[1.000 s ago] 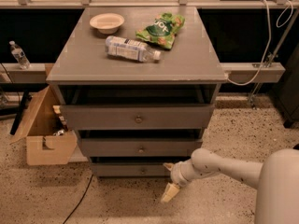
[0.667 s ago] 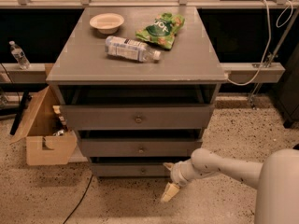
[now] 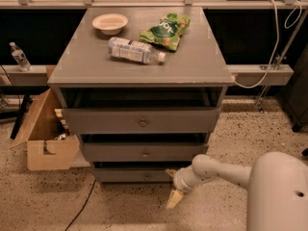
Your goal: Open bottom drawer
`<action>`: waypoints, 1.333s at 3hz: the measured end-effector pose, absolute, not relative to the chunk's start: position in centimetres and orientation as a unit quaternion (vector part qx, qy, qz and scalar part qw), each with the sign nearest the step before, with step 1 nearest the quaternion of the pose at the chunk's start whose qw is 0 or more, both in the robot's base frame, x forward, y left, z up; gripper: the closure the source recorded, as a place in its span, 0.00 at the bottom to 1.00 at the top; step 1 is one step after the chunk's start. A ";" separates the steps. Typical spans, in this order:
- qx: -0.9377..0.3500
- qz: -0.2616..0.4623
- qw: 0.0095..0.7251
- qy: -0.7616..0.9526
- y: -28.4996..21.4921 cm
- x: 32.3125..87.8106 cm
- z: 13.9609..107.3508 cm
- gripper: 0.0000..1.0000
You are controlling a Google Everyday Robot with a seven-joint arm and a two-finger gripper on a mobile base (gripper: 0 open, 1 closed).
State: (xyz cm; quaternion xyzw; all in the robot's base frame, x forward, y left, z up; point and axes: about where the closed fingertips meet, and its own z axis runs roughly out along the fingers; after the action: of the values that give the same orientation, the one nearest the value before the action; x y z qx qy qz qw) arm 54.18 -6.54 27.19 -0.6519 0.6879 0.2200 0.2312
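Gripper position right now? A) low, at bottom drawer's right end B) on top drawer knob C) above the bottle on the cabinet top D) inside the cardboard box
A: the gripper sits near the floor, by the right end of the bottom drawer front.

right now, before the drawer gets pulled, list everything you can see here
cabinet: one, grey, centre, three drawers
bottom drawer: one, grey, lowest in the cabinet
bowl: one, cream, back left of the cabinet top
snack bag: one, green, cabinet top, right of the bowl
water bottle: one, clear, lying on its side on the cabinet top, in front of bowl and bag
second bottle: one, clear, upright on the ledge at far left
cardboard box: one, brown, open, on the floor left of the cabinet
cable: one, white, hanging at right
arm: one, white, lower right
gripper: one, tan-tipped, low by the bottom drawer's right end
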 end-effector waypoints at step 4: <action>-0.661 0.090 0.236 0.707 -9.7 62.3 20.6 0.00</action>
State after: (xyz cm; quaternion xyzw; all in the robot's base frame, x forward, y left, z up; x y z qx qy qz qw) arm 62.26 -9.65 20.59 -0.6607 0.7067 0.0903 0.2364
